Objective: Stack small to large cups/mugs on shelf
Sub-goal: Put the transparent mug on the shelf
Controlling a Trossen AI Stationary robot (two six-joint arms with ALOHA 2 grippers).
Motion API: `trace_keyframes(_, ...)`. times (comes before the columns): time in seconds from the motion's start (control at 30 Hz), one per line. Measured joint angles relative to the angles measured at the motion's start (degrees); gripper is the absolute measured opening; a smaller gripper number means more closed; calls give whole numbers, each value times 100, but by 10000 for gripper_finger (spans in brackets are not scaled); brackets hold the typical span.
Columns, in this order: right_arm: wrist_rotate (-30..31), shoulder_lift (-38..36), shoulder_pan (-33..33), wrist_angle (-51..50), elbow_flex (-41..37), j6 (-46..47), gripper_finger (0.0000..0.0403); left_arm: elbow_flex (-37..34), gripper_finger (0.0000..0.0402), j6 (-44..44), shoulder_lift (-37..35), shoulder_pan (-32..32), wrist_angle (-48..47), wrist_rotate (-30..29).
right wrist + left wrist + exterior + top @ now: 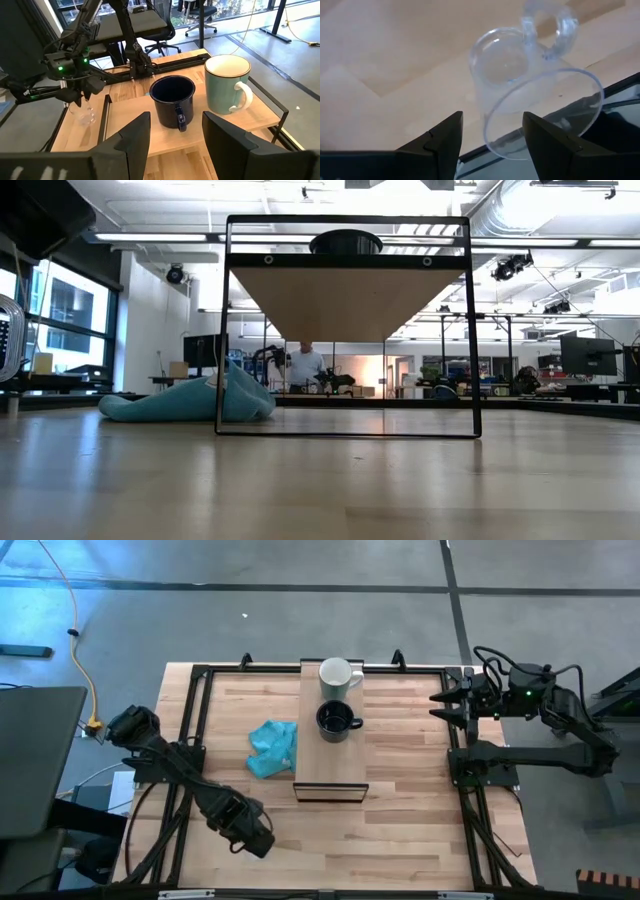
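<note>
We judge two mugs wait on the shelf (330,755) unstacked, the glass cup (530,95) seemingly standing on the tabletop (410,800) before our left claw (490,145), both claws open and empty.

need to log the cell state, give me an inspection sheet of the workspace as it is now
surface: slatted wooden table inside a black frame.
job's things: white mug and black mug upright, side by side on the shelf; clear glass cup stands upright on the table near its front left corner.
clutter: teal cloth bunched on the table, left of the shelf.
grippers: left tool open, over the glass cup, not gripping it; right tool open, at the table's right rear, facing the mugs.
cables: yellow cable on the floor, left.
surroundings: a person far behind the table.
</note>
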Motion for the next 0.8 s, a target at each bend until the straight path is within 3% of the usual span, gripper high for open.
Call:
trace_keyframes(0.47,0,0,1,-1,0,-52,171,-2,190,-524,2,-147,297,-214)
trace_keyframes(0.8,0,0,1,-2,0,-95,171,-2,110,-65,2,-131,202,-362)
